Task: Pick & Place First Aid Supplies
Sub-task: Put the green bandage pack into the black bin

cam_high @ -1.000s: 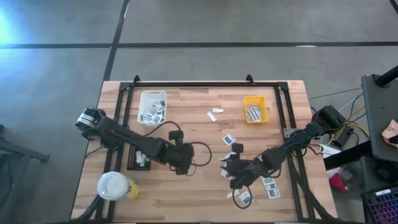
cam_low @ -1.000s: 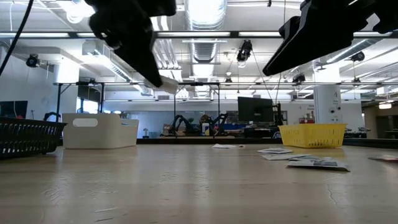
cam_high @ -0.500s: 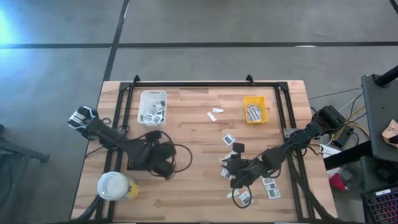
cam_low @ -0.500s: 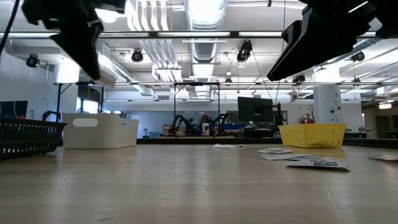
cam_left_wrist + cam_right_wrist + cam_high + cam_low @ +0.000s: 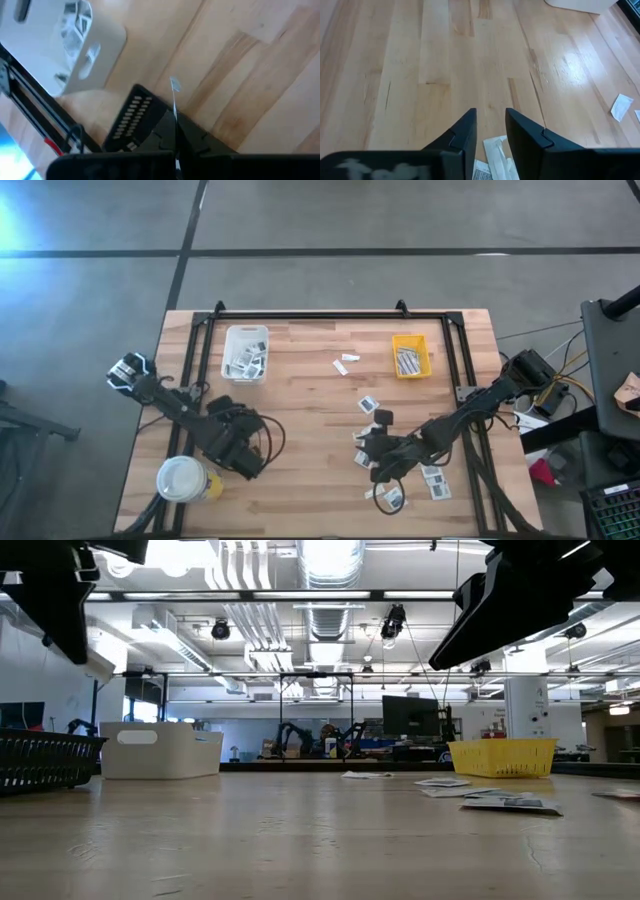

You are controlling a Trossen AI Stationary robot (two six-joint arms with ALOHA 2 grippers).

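Your left pincer (image 5: 175, 131) is pressed together on a thin white packet (image 5: 174, 90) that stands edge-on between its fingers. That arm stretches from the desk's left edge toward the front, its wrist bent down near the front-left corner, just beside the large yellow cup with the white lid (image 5: 183, 477) and partly over the black tray (image 5: 214, 442). In the low view it shows only as a dark shape high at the left.

Further along the back of the desk you have the white tray (image 5: 246, 352) with packets inside, then a couple of loose white pieces (image 5: 345, 361) near the middle of the back edge, then the yellow tray (image 5: 410, 356) holding striped strips.

Your right pincer (image 5: 490, 135) has its fingers spread a little, with a narrow gap between them and nothing pinched; it points down over a white packet (image 5: 497, 150) lying on the wood. That arm reaches in from the desk's right edge, low and nearly flat, with its wrist right of centre toward the front edge. The loose first aid supplies (image 5: 370, 406) are scattered around it, and more packets (image 5: 434, 480) lie near the front-right corner.

The desk (image 5: 320, 410) is light wooden planking with a black frame along its back and sides. Beyond it, the low view shows a large hall with ceiling ducts, strip lights, and a dark monitor (image 5: 411, 717) on a far bench.
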